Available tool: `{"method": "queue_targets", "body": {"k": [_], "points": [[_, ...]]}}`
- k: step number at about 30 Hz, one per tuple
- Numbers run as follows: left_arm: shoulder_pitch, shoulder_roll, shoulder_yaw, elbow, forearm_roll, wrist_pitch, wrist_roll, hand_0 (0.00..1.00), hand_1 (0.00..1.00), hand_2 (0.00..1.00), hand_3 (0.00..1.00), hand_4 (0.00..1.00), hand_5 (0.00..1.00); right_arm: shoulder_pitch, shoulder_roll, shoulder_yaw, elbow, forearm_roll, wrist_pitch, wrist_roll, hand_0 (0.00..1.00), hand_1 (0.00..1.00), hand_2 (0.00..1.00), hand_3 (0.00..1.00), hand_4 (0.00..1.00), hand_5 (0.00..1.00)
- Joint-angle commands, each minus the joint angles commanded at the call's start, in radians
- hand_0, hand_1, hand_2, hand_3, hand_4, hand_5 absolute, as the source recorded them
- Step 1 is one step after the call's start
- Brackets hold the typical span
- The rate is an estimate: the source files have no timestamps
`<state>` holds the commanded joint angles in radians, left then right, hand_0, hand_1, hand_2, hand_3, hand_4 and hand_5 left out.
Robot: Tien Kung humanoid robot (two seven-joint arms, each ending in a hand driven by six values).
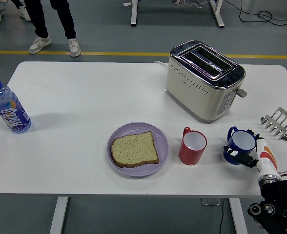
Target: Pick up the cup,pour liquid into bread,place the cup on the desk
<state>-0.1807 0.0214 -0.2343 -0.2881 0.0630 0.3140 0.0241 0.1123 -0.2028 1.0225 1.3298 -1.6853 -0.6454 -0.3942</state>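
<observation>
Right hand: the robot's right hand (253, 155) is reaching in from the lower right corner and wrapping around the blue ceramic cup with the white inside (239, 145); its black fingers (242, 157) are curling against the cup's near wall, with more fingertips showing at the far rim.
Grasp: the hand looks to be closing on the cup, though whether the grip is firm is hard to tell from here.
Cup: it is standing upright on the white table (75, 151), handle pointing away from the fingers to the left, and it is not lifted.
Bread: the slice of brown bread (134, 149) is lying on the round lilac plate (158, 134), well to the left of the fingers.
In between: a red mug with a white inside (192, 146) is standing between the fingers and the plate, so I judge the carry will have to pass over or round it.
Beyond the fingers: a cream and chrome toaster (204, 80) is sitting farther back; a small metal toast rack (279, 123) is just beyond and to the right.
Far left: a clear plastic bottle with a blue cap (9, 107) is standing well apart.
Left hand: not showing.
Progress: the pick-up is only getting under way; lifting, pouring onto the bread and setting the cup back down are all left to do.
</observation>
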Motion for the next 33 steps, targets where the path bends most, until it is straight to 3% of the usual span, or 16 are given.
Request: {"method": "queue_targets", "body": {"k": [22, 33], "points": [[0.006, -0.002, -0.012, 0.000, 0.021, 0.001, 0.008, 0.689, 0.699, 0.703, 0.559, 0.254, 0.998, 0.001, 0.002, -0.005, -0.004, 0.026, 0.000, 0.009, 0.827, 0.712, 0.820, 0.831, 0.986, 0.344], [0.006, -0.002, -0.008, 0.000, 0.013, 0.001, 0.005, 0.689, 0.698, 0.703, 0.557, 0.253, 0.998, 0.007, 0.008, 0.000, -0.017, 0.053, 0.000, 0.035, 0.838, 0.723, 0.828, 0.848, 0.985, 0.400]]}}
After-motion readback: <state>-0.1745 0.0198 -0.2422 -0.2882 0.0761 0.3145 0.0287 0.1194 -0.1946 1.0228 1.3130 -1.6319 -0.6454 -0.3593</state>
